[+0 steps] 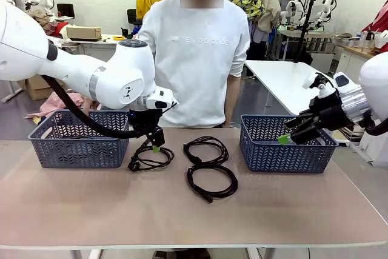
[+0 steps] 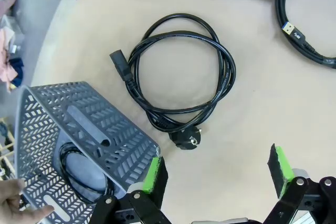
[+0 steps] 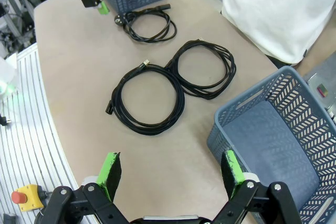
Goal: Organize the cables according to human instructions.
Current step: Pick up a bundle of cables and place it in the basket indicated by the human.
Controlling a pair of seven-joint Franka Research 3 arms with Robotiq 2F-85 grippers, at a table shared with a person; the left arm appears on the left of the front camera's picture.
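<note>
Just beside grey plastic lattice basket (image 2: 100, 129): thin black coiled power cord (image 2: 181, 72), flat on tan table (image 2: 273, 119). Left gripper (image 2: 215, 169) above it, jaws wide, empty; right gripper (image 3: 170, 174) likewise open. Risk: pinching one loop only, coil unravelling, plug (image 2: 186, 140) snagging basket wall.

**Three coils out, one in a basket**

Three black cables lie flat on the surface (image 1: 91, 210) as loose round coils. The left coil (image 1: 151, 163) sits just beside the left basket (image 1: 79, 150), plugs at its rim. The far middle coil (image 1: 206, 148) and near middle coil (image 1: 212, 181) touch. The fourth cable (image 2: 64, 156) lies inside that basket.
</note>
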